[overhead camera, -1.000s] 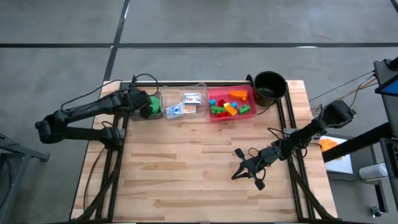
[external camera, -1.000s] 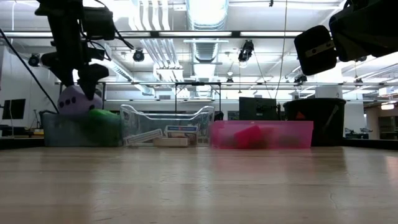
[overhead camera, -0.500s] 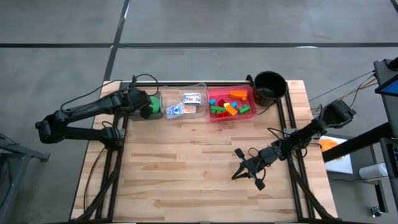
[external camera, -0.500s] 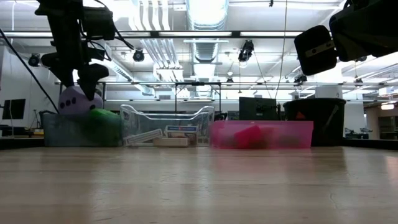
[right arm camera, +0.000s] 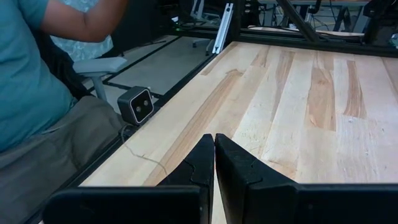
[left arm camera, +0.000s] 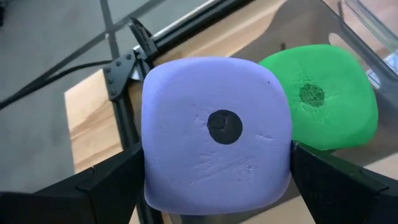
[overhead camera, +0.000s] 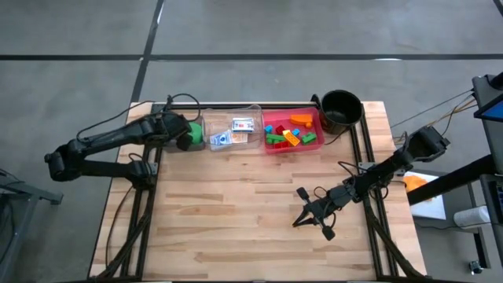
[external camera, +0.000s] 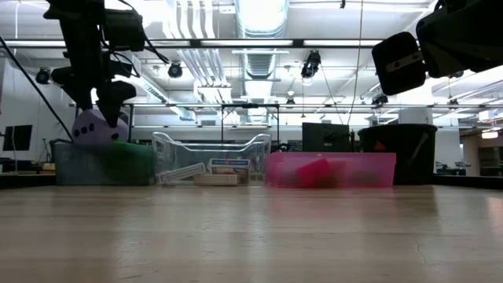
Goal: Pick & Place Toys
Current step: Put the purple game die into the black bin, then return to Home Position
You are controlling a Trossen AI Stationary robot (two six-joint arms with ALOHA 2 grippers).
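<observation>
A purple die (left arm camera: 214, 134) with one black pip facing the camera sits between the fingers of my left gripper (left arm camera: 217, 186), over the grey tray (external camera: 78, 163) at the table's far left. In the high view my left gripper (overhead camera: 179, 130) hides the purple die. A green die (left arm camera: 320, 96) lies in the tray just beside it, also visible from above as the green die (overhead camera: 192, 134). My right gripper (right arm camera: 214, 163) is shut on nothing and hovers above the boards at the table's right; from above it is my right gripper (overhead camera: 300, 208). My left gripper pinches the purple die by two opposite sides (left arm camera: 149, 174), one finger (left arm camera: 115, 183) on each. The fingers slant down at it from the table's left. In the low view the die (external camera: 94, 126) hangs under the gripper with its lower part behind the tray wall.
A clear tray (overhead camera: 236, 145) with printed cards and a pink tray (overhead camera: 271, 147) with coloured bricks stand in a row along the far edge, and a round black pot (overhead camera: 340, 110) beyond them. A person in a teal shirt (right arm camera: 25, 74) sits past the table's edge.
</observation>
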